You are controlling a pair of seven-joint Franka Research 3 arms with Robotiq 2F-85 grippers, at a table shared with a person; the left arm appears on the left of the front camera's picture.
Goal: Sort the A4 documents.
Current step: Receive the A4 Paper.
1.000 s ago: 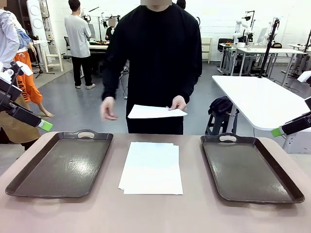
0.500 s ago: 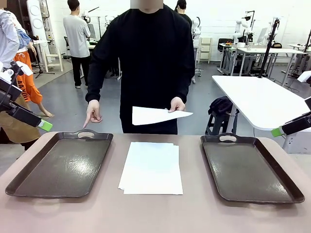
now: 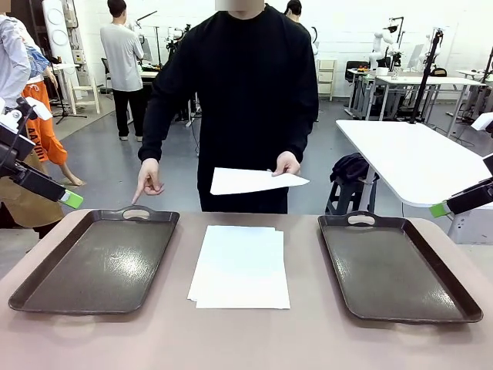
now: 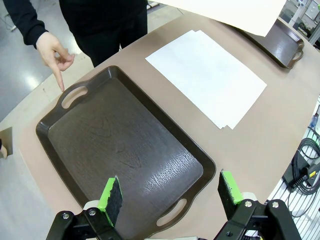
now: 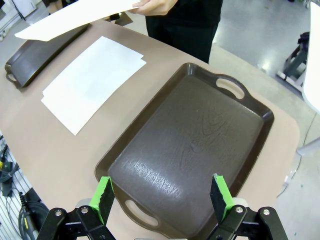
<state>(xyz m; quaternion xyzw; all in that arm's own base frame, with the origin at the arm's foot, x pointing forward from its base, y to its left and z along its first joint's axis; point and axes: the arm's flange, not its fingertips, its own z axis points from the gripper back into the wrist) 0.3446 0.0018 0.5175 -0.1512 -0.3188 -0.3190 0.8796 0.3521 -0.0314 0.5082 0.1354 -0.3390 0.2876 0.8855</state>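
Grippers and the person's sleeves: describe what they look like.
The left gripper and right gripper match: black jaws with visible bolts, each tipped with a bright green pad. The person wears a plain black top whose long sleeves reach the wrists.

Thin white held paper sheet cut by top edge, far dark brown rectangular tray partly hidden beneath it

We can read no text, label, brand, number or sign on the worktop in these views. The A4 documents lying on the worktop show us plain white faces.
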